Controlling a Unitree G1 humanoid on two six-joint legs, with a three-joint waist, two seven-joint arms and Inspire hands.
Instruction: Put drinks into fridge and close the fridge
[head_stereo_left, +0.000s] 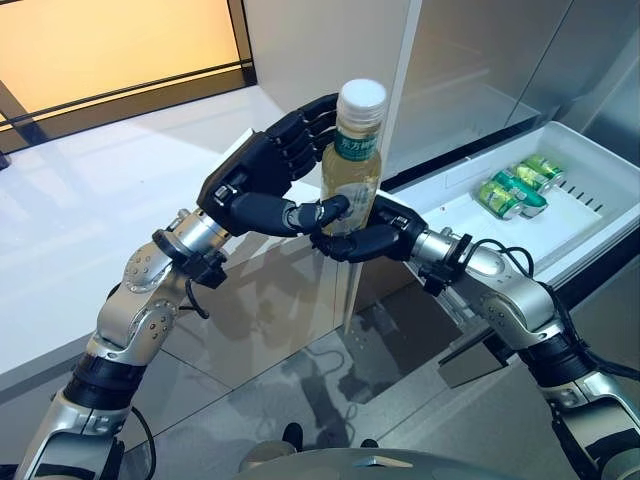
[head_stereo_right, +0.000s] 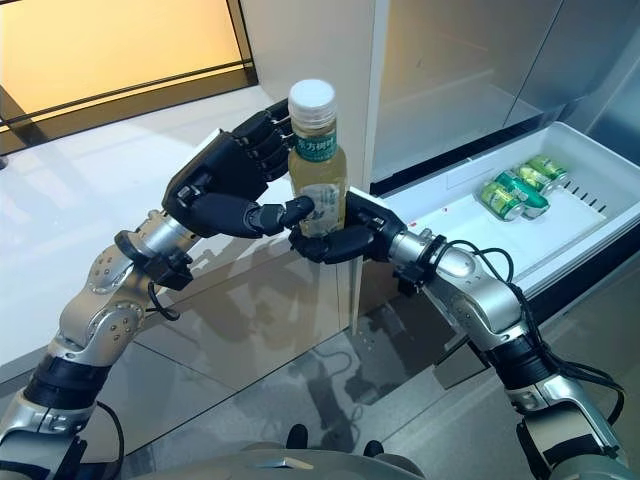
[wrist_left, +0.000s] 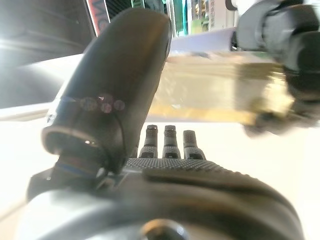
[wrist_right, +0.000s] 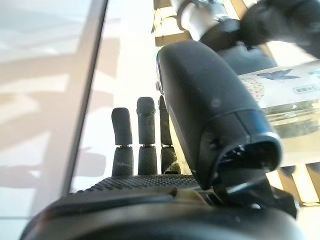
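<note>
A clear bottle (head_stereo_left: 352, 165) of pale yellow drink, with a white cap and a green label, is held upright in the air in front of the fridge's door edge (head_stereo_left: 400, 110). My left hand (head_stereo_left: 255, 180) has its fingers curled behind the bottle's upper part and its thumb on the front. My right hand (head_stereo_left: 372, 240) is clasped round the bottle's lower part from the right. The bottle also shows past the thumb in the left wrist view (wrist_left: 210, 95) and in the right wrist view (wrist_right: 290, 110).
The fridge's white drawer (head_stereo_left: 600, 160) stands pulled out at the right, with green cans (head_stereo_left: 515, 190) lying in it. A white counter (head_stereo_left: 90, 200) runs along the left. Grey floor tiles (head_stereo_left: 330, 380) lie below the hands.
</note>
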